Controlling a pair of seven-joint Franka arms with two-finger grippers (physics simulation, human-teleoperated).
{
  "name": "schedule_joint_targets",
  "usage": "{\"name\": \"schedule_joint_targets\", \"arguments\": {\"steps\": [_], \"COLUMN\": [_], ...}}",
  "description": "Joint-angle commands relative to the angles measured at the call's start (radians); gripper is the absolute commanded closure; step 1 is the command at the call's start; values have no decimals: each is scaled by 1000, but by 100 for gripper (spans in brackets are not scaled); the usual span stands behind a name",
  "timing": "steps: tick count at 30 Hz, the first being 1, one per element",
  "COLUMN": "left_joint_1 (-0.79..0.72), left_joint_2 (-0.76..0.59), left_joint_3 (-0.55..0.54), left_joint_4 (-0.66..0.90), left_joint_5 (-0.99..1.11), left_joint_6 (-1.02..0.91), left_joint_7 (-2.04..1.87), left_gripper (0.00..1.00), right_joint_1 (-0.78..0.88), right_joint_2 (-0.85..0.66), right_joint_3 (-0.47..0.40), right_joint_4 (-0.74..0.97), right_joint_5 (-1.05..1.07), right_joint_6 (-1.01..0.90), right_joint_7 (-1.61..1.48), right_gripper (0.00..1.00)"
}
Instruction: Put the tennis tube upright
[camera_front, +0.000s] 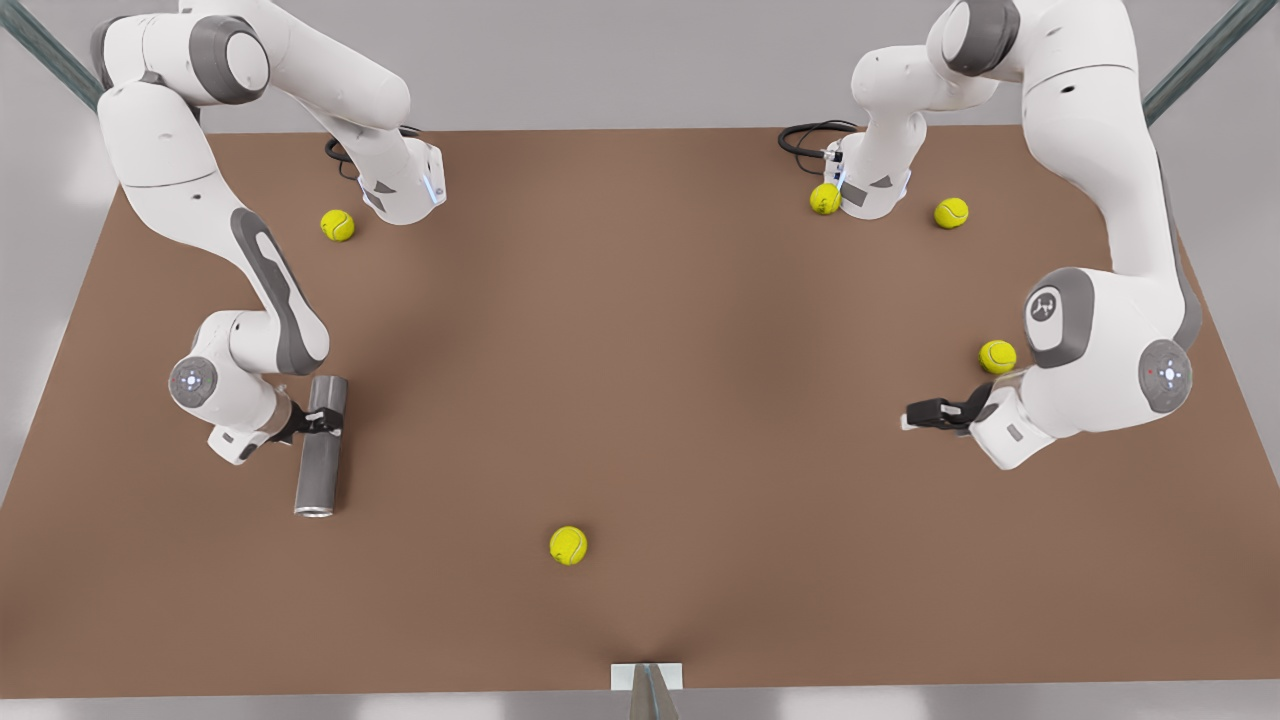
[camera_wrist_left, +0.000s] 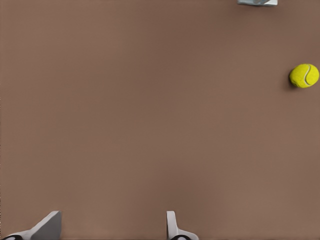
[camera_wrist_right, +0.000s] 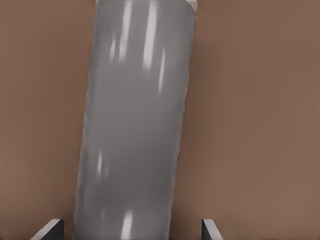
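Observation:
The tennis tube (camera_front: 322, 445) lies flat on the brown table at the front view's left, its silvery rim (camera_front: 313, 512) at the near end. My right gripper (camera_front: 322, 420) reaches in from the side and straddles the tube nearer its far end. In the right wrist view the grey tube (camera_wrist_right: 135, 125) runs between the open fingers (camera_wrist_right: 50, 229), with a gap on each side. My left gripper (camera_front: 915, 415) waits well above the table at the front view's right, open and holding nothing; its fingertips (camera_wrist_left: 50, 224) show over bare table.
Several yellow-green tennis balls lie scattered: one near the front (camera_front: 568, 545) (camera_wrist_left: 304, 75), one at the back left (camera_front: 337, 225), others at the right (camera_front: 997, 357) (camera_front: 951, 213) (camera_front: 825, 199). A white bracket (camera_front: 647, 676) sits at the front edge.

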Motion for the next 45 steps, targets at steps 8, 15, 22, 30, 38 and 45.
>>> {"name": "schedule_joint_targets", "arguments": {"steps": [8, 15, 22, 30, 38, 45], "left_joint_1": [0, 1, 1, 3, 3, 3], "left_joint_2": [23, 24, 31, 31, 31, 29], "left_joint_3": [0, 0, 0, 0, 0, 1], "left_joint_4": [0, 0, 2, 2, 2, 3], "left_joint_5": [1, 0, 0, 1, 1, 3], "left_joint_6": [5, 6, 6, 6, 5, 6], "left_joint_7": [0, 0, 0, 0, 2, 3], "left_gripper": [0, 0, 0, 0, 0, 0], "right_joint_1": [-3, 6, -2, -5, -5, -5], "right_joint_2": [12, 21, 48, 61, 55, 57], "right_joint_3": [0, 0, 0, 0, -1, 0], "right_joint_4": [-6, -8, -9, -17, -17, -17], "right_joint_5": [-49, -49, -49, -49, -49, -49], "right_joint_6": [24, 23, 41, 60, 55, 57], "right_joint_7": [-68, -54, -57, -57, -62, -63], "right_gripper": [0, 0, 0, 7, 14, 20]}}
